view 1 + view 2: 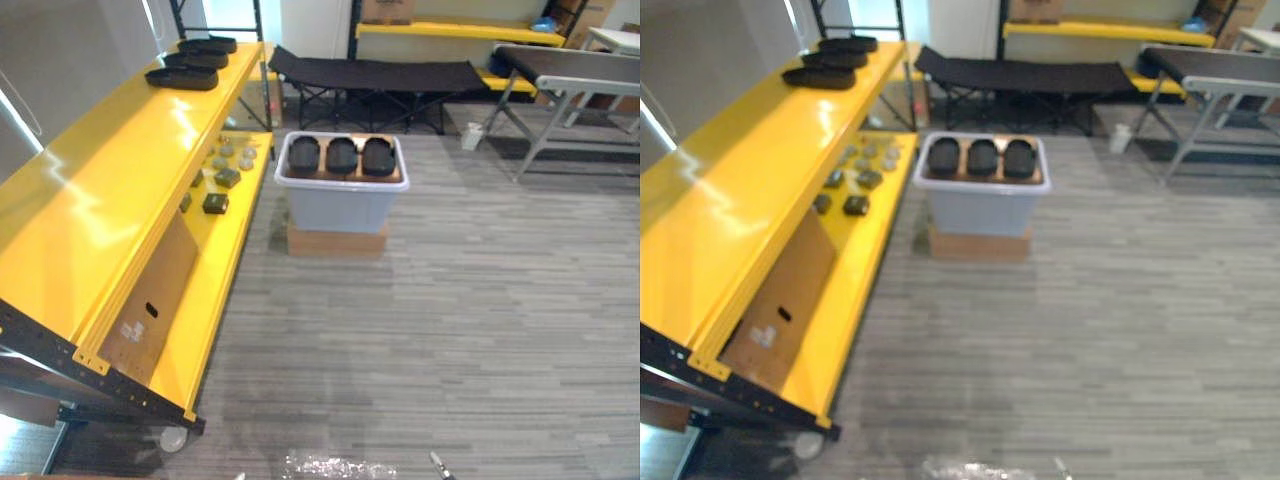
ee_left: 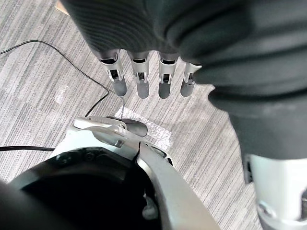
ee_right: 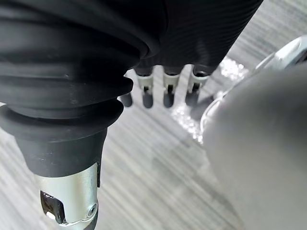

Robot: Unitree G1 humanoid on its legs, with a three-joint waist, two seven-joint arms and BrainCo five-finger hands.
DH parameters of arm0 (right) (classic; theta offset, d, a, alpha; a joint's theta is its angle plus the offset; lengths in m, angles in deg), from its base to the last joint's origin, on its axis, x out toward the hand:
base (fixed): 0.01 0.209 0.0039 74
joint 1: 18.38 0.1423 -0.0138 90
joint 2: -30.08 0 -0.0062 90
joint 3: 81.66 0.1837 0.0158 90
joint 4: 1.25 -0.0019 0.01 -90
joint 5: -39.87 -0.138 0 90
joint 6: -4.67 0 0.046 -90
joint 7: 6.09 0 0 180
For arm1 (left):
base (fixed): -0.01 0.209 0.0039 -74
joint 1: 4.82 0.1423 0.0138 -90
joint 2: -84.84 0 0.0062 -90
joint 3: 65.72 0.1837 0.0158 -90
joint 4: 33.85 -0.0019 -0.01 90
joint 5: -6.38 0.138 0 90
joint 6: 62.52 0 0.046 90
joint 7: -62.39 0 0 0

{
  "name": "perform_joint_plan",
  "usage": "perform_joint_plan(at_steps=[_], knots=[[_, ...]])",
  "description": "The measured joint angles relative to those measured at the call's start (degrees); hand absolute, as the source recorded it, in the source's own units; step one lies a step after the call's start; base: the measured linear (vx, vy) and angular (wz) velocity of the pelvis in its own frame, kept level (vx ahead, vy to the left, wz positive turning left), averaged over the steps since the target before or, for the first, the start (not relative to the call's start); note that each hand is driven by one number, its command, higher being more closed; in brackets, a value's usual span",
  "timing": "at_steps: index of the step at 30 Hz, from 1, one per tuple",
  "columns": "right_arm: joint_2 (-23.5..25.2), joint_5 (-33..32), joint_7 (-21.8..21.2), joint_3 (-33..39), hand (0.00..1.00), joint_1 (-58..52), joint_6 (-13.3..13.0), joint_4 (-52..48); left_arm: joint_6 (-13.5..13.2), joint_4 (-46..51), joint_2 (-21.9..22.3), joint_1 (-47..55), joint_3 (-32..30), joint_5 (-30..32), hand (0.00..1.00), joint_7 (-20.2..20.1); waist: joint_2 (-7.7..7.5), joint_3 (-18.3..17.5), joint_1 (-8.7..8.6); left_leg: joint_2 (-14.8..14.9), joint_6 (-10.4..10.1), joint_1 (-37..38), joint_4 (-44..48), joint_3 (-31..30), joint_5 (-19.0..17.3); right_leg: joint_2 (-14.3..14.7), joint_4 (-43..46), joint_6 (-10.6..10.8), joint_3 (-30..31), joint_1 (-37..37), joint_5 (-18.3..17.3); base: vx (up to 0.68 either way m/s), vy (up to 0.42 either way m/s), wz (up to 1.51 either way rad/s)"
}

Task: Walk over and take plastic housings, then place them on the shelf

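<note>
Left eye view: three plastic housings (image 1: 341, 156) sit in a grey bin (image 1: 340, 210) beside the yellow shelf (image 1: 100, 200) (other housings (image 1: 190, 62) lie on top). Left wrist view: left hand (image 2: 143, 84), fingers straight, empty. Right wrist view: right hand (image 3: 169, 93) likewise.

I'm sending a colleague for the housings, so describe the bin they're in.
Find the yellow shelf along the left; beside its lower level, on the grey carpet, stands a pale grey bin on a cardboard box. Its white rim and the three black housings in a row inside set it apart from the black cot behind.
</note>
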Motion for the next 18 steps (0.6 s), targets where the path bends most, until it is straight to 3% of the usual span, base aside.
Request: perform_joint_plan(at_steps=[4, 7, 11, 13, 16, 18], knots=[[0.52, 0.2, -0.23, 0.04, 0.0, 0.01, -0.69, -0.41, -0.75, 0.33, -0.06, -0.18, -0.57, -0.17, 0.0, 0.54, -0.44, 0.18, 0.14, 0.0, 0.03, -0.17, -0.35, 0.56, -0.02, -0.18, 1.42, 0.0, 0.18, -1.03, 0.0, -0.08, 0.016, -0.06], [0.7, 3.74, -0.52, 0.0, 0.0, -0.17, 0.0, -1.19, -0.85, 0.37, -0.02, -0.79, -2.32, -0.61, 0.0, 0.83, -0.8, 0.14, 0.53, -0.03, 0.23, -1.61, -0.39, 0.72, 0.08, -0.36, 2.31, -0.01, 0.15, -2.91, 0.0, -0.12, 0.017, -0.05], [0.27, 7.81, -0.83, -1.27, 0.0, 1.09, 0.49, -1.21, -1.54, 1.24, -0.02, -2.74, -3.46, -0.76, 0.0, 1.91, -1.82, 0.5, 2.15, -0.25, 1.12, -5.79, -0.35, 0.61, 0.89, -0.47, 2.27, -0.66, -0.14, -7.02, 0.41, -0.07, -0.005, -0.01], [0.3, 7.63, -0.23, -1.65, 0.0, 2.58, 0.24, -1.19, -2.24, 1.24, 0.15, -3.51, -3.41, -0.71, 0.0, 1.88, -1.96, 1.63, 2.27, -0.36, 1.12, -6.2, -0.33, 0.57, 1.1, -0.48, 1.71, -0.99, -0.11, -7.24, 0.65, -0.04, -0.012, -0.01], [-0.05, 7.29, -0.29, -3.53, 0.0, 4.38, -0.26, -1.68, -3.19, 1.34, 0.89, -5.1, -3.21, -0.85, 0.0, 1.74, -0.9, 3.22, 2.56, -0.46, 1.13, -7.49, -0.03, 0.58, 1.16, -0.5, 1.55, -1.0, -0.08, -8.49, 0.72, 0.0, 0.0, 0.0], [-0.18, 7.48, -0.81, -3.89, 0.0, 6.08, -1.39, -2.07, -4.19, 1.4, 0.98, -6.76, -3.09, -0.81, 0.0, 1.78, -1.21, 4.11, 3.01, -0.46, 1.2, -10.04, 1.23, -0.13, 1.2, -0.61, 1.51, -1.13, -0.26, -10.46, 0.94, 0.05, -0.008, 0.12]])
